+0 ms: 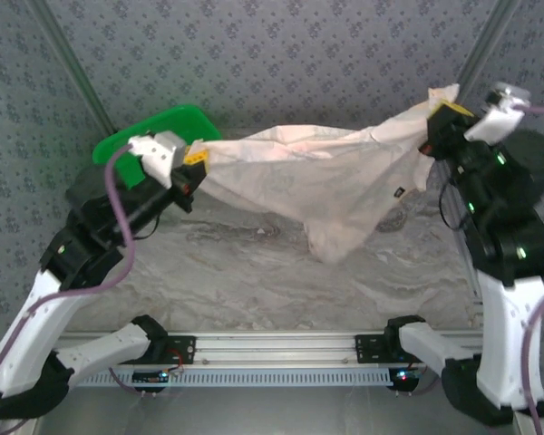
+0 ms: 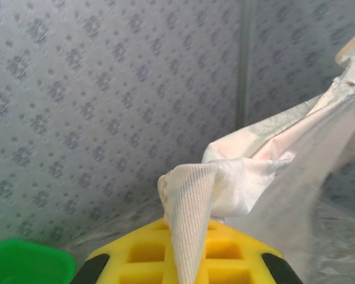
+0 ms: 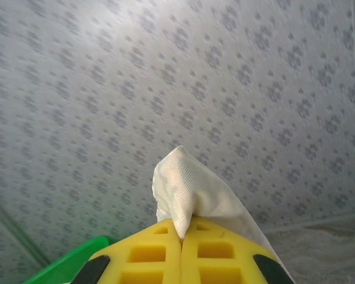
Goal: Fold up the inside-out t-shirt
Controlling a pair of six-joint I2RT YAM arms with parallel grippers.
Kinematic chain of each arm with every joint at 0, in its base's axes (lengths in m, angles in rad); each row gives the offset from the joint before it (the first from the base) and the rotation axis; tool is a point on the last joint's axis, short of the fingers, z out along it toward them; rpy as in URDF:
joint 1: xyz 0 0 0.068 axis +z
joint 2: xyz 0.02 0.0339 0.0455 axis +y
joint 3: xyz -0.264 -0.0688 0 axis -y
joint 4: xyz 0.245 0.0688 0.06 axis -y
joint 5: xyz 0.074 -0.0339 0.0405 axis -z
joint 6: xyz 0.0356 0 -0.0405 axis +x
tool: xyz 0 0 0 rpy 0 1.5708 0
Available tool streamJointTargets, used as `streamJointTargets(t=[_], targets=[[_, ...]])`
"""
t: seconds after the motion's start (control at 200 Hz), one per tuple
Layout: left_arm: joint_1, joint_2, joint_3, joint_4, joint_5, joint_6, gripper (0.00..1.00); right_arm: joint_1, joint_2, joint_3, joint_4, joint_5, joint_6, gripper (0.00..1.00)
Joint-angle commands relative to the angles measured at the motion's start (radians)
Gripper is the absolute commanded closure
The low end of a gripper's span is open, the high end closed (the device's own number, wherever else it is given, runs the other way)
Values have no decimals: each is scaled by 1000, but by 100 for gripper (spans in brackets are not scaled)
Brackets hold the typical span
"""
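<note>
**Yellow ribbed pads clamped on the pale cream cloth t-shirt at both ends**

Through the right wrist camera I see the right gripper with its two pads pressed together. A peak of woven cloth sticks up out of the seam between them. Through the left wrist camera, the left gripper pinches a folded tab of the same cloth. The tab drapes down over the yellow face, and the rest runs off tight towards the upper right.

From the overhead camera I take the bright green plastic bin as my marker. The left gripper sits just right of the bin, close to its edge; I cannot tell whether they touch. From there the t-shirt, faint print showing through, spans far to the right of the bin and rises to the right gripper, which is held higher than the bin. Its upper edge is taut. Its middle sags in a pouch well right of the bin, over the grey marbled table; I cannot tell whether the lowest fold rests on the surface. A small dark label shows near the shirt's end farthest from the bin.
</note>
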Motion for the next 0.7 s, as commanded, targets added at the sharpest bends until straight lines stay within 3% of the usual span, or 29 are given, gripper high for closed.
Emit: streamJointTargets(t=[0.0,0.31,0.45,0.59,0.63,0.695], targets=[[-1,-63,-15,1,148,11,100,2,-98,-11,-12,-78,-22,100],[-17,-61,36,80,246,-82,100,1,-156,57,3,11,41,100],[-17,18,50,91,141,-65,100,1,-61,91,19,37,41,100],[2,132,20,101,-123,-62,100,-1,70,11,133,116,9,100],[45,170,4,97,-151,-88,100,-8,120,-24,166,135,0,100],[164,237,-26,89,-90,-178,100,-27,214,-70,212,142,-6,100]])
